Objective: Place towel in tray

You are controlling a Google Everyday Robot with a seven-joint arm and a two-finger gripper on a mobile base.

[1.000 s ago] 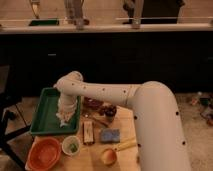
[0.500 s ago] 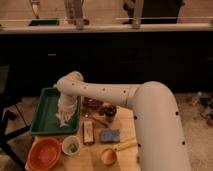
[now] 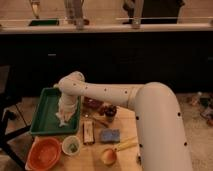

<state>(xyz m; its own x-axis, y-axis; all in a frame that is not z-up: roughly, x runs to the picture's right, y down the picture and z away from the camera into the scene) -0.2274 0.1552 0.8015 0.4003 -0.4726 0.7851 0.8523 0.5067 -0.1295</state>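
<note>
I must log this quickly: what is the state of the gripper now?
Gripper: over the green tray, at the white towel; its state cannot be told.

You have on the table (image 3: 95,156): one green tray (image 3: 44,112); one white towel (image 3: 65,116); one gripper (image 3: 66,111), over the tray at the towel; one orange bowl (image 3: 44,153); one small white cup (image 3: 72,145); one blue sponge (image 3: 110,135); one apple (image 3: 108,156); one dark bowl (image 3: 110,110).
</note>
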